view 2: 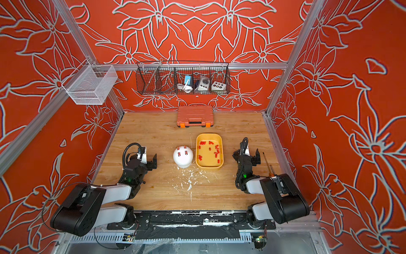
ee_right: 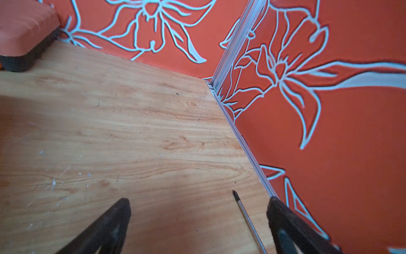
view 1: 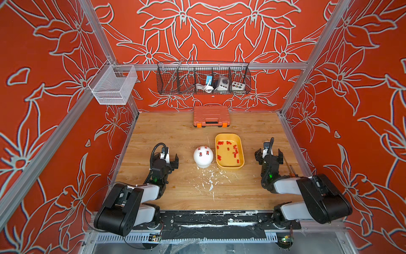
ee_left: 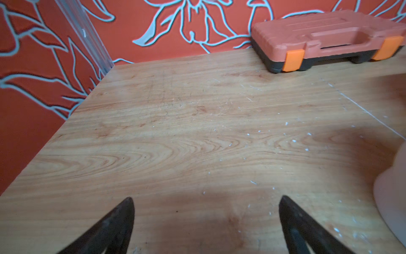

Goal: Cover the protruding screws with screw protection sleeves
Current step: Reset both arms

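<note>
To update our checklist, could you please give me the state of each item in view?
Thin grey protruding screws on the white dome-shaped body: upright, apparently red-capped.
Tiny red tubular sleeves in the yellow plastic tray: loose, scattered.
Orange plastic tool case: shut.
Metal-shafted screwdriver: lying flat.
Left gripper: fingers open, empty.
Right gripper: fingers open, empty.

Bright even light, blurry wrist-view edges

The right tool (ee_right: pixel 199 200), spread wide, frames a screwdriver shaft (ee_right: pixel 248 221).
</note>
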Motion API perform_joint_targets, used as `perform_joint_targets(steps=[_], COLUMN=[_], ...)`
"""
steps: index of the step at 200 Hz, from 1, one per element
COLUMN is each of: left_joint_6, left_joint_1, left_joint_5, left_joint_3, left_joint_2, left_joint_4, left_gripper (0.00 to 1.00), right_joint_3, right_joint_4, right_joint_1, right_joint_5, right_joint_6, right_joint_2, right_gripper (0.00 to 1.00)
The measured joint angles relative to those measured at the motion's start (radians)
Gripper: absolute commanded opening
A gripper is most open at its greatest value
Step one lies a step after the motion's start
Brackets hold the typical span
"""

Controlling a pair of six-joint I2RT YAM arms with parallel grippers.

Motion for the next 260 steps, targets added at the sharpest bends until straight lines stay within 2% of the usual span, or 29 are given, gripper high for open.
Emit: perform_joint_targets(steps=[26, 42, 62, 86, 97, 153, 260], left_joint_6=[0.010, 0.003, -0.035, -0.090, -0.105, -0.127, -0.130], left_joint_1=[0.000, 0.021, 0.070, 0.145, 0.162, 0.162, 0.162], left_joint_5=[0.029, 0.040, 0.045, 0.065, 0.063, 0.071, 0.073], left_joint_3=[-0.019, 0.004, 0.088, 0.188, 0.198, 0.199, 0.199], left_joint_2=[0.024, 0.085, 0.123, 0.125, 0.124, 0.123, 0.123], left_joint_4=[0.062, 0.085, -0.012, -0.084, -0.090, -0.162, -0.169], left_gripper=[1.00, 1.00, 1.00, 1.00, 1.00, 1.00, 1.00], right_joint_3=[-0.009, -0.003, 0.031, 0.036, 0.035, 0.091, 0.092], right_joint_4=[0.021, -0.005, -0.079, -0.039, -0.071, -0.153, -0.180], right_joint_1=[-0.016, -0.038, -0.090, -0.130, -0.135, -0.204, -0.204], right_joint_5=[-0.053, -0.101, -0.176, -0.230, -0.245, -0.320, -0.349], right_joint_6=[0.006, 0.016, 0.038, 0.063, 0.069, 0.121, 0.137], right_joint_2=[-0.005, -0.006, -0.007, 0.032, 0.037, 0.041, 0.041], right_gripper=[0.99, 0.99, 0.99, 0.96, 0.99, 0.99, 0.99])
